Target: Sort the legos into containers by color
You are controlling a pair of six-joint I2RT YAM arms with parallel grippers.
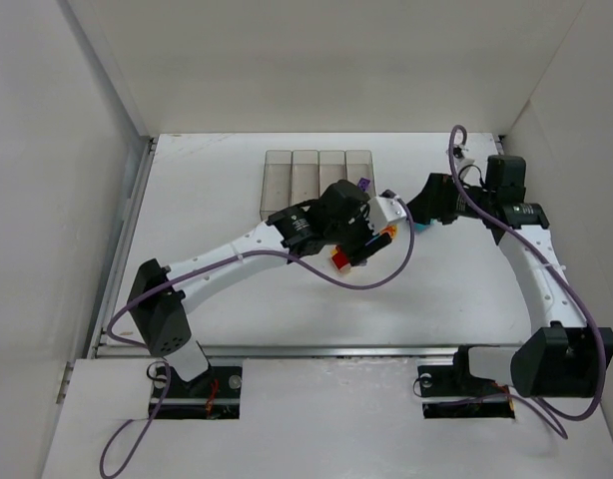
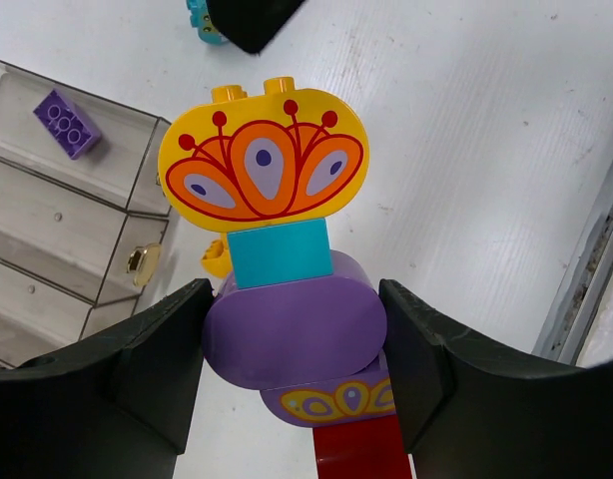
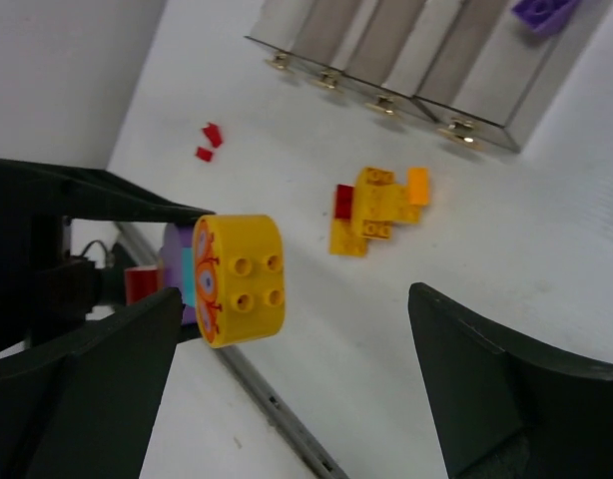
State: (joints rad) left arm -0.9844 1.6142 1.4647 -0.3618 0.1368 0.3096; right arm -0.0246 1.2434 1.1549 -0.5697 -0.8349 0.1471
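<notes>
Left pincer (image 2: 295, 324) is clamped on the purple base (image 2: 287, 349) of a light, rigid lego clump (image 2: 280, 254), and the spread-apart right pincer (image 3: 295, 294) could best grip the flat faces of its yellow cap (image 3: 242, 279).

Bright even light, soft shadows, sharp

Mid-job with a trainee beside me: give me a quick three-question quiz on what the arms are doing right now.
1. True or false: the right gripper is open, gripping nothing.
2. The left gripper holds a mixed clump. Which part do its fingers press? A) yellow brick B) teal brick C) rounded purple brick
3. What colour is the loose brick lying in the containers?
Key: 1 true; 2 C; 3 purple.
</notes>
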